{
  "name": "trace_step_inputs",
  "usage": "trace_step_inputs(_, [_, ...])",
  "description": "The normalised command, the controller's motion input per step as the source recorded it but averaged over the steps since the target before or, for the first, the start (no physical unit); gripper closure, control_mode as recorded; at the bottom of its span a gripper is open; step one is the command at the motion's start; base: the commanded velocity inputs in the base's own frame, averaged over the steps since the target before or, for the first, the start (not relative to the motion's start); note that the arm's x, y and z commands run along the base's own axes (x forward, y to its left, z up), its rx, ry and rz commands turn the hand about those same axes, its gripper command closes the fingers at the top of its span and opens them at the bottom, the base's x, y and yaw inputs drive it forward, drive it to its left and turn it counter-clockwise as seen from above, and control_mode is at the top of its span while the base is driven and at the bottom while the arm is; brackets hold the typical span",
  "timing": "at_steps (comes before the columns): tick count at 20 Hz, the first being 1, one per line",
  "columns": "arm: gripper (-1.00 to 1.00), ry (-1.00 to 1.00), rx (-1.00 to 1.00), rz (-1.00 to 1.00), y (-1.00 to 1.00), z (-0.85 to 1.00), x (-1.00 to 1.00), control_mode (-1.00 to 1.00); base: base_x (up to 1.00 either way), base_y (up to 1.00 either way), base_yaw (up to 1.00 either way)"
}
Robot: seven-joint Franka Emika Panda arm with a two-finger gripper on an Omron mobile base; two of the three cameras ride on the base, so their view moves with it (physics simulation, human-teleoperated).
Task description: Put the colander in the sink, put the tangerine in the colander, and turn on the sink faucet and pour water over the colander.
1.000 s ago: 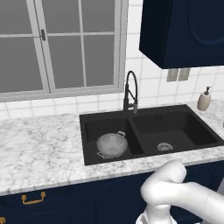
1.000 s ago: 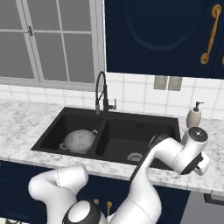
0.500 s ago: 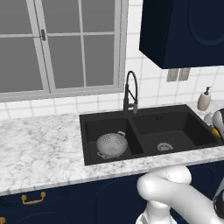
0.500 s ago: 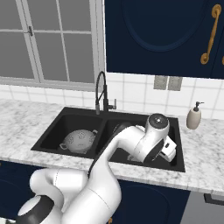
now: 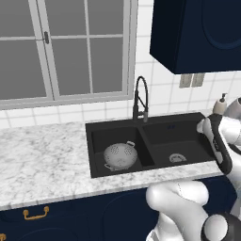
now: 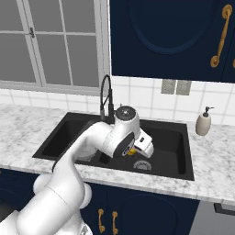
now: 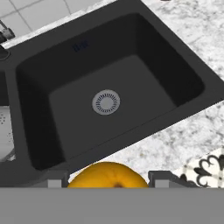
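Arm bent low, hand reaching forward.
The gripper [image 7: 108, 179] is clamped on a fruit [image 7: 108, 175] between its fingertips [image 7: 159, 178].

Sink [image 7: 183, 78]: matt black finish, smooth, composite-like; little sheen is seen on the walls. Drain [image 7: 106, 102]: bright silver metal, slotted. Colander [image 5: 120, 155]: silver-grey metal, perforated, dull gloss. Tangerine [image 7: 108, 175]: orange skin, smooth with a soft sheen. Sink faucet [image 5: 140, 99]: black, satin, with a coiled spring spout. Counter [image 5: 42, 155]: white-grey veined marble look, polished. Wall tiles [image 6: 147, 98]: white, glossy. Cabinet fronts [image 6: 170, 36]: dark navy, matt; handles [image 6: 221, 36] are brass-coloured metal. Soap dispenser [image 6: 203, 122]: beige, ceramic-like.
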Motion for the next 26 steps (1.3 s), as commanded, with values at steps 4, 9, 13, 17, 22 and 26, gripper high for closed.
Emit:
trace_step_inputs(4, [1.00,0.00,-0.11,0.08,1.00,0.00,0.00,-1.00,0.00,0.00,0.00])
trace_step_inputs(9, [1.00,0.00,-0.09,0.07,1.00,0.00,0.00,-1.00,0.00,0.00,0.00])
trace_step_inputs(13, [1.00,0.00,-0.08,0.06,1.00,0.00,0.00,-1.00,0.00,0.00,0.00])
trace_step_inputs(17, [1.00,0.00,-0.06,0.06,1.00,0.00,0.00,-1.00,0.00,0.00,0.00])
trace_step_inputs(22, [1.00,0.00,-0.04,0.06,1.00,0.00,0.10,-1.00,0.00,0.00,0.00])
trace_step_inputs(26, [1.00,0.00,-0.01,0.04,1.00,0.00,0.39,-1.00,0.00,0.00,0.00])
